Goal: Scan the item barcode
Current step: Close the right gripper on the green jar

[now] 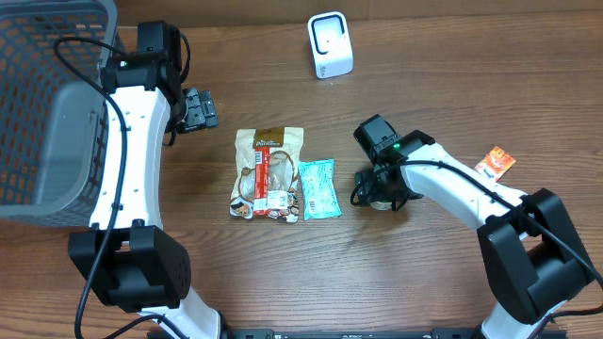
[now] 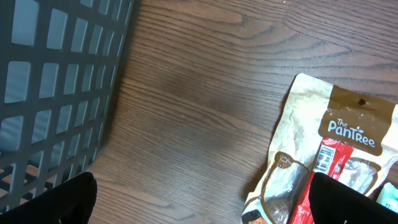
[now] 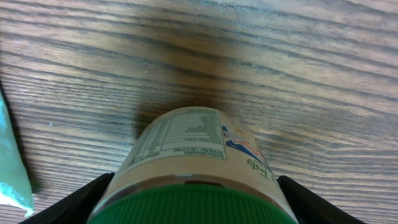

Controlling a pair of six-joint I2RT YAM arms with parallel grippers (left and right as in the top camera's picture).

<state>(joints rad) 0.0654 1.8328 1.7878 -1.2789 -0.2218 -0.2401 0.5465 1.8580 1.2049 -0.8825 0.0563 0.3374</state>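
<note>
A jar with a green lid [image 3: 194, 205] and a pale printed label [image 3: 186, 140] stands on the wooden table, its lid towards the right wrist camera. My right gripper [image 3: 193, 202] [image 1: 382, 188] comes down over it, both black fingers [image 3: 68, 202] pressed against the jar's sides just below the lid. In the overhead view the jar is almost hidden under the gripper. The white barcode scanner [image 1: 330, 45] stands at the back of the table. My left gripper [image 1: 200, 108] [image 2: 202, 200] hangs open above bare wood, holding nothing.
A tan snack pouch [image 1: 268, 172] [image 2: 329, 155] and a teal packet [image 1: 317, 188] lie at the table's middle. A small orange packet [image 1: 495, 164] lies at the right. A grey mesh basket [image 1: 47, 104] [image 2: 56, 87] fills the left side.
</note>
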